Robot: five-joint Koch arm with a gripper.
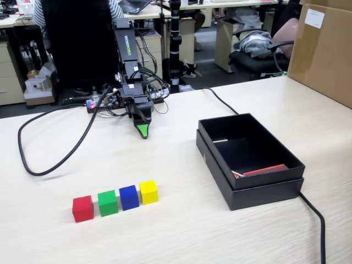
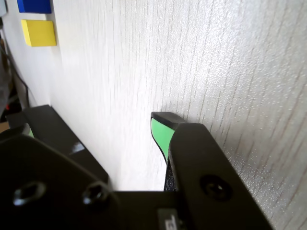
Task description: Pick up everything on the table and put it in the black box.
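Note:
Four small cubes stand in a row on the pale wooden table [image 1: 181,231] near its front left: red [image 1: 83,208], green [image 1: 108,202], blue [image 1: 128,197] and yellow [image 1: 148,192]. The black box [image 1: 264,193] sits open to their right, with a red-orange strip [image 1: 264,170] and small white pieces inside. My gripper [image 1: 143,131] points down at the table behind the cubes, well apart from them. In the wrist view the gripper [image 2: 96,117] is open with bare table between its jaws, and the green pad [image 2: 160,134] faces inward. The blue cube [image 2: 34,5] and yellow cube [image 2: 38,32] show at top left.
A thick black cable [image 1: 49,159] loops over the table's left part. Another cable [image 1: 314,215] runs past the box's right corner. A big brown carton [image 1: 324,49] stands at the back right. Chairs and desks lie beyond the table's far edge.

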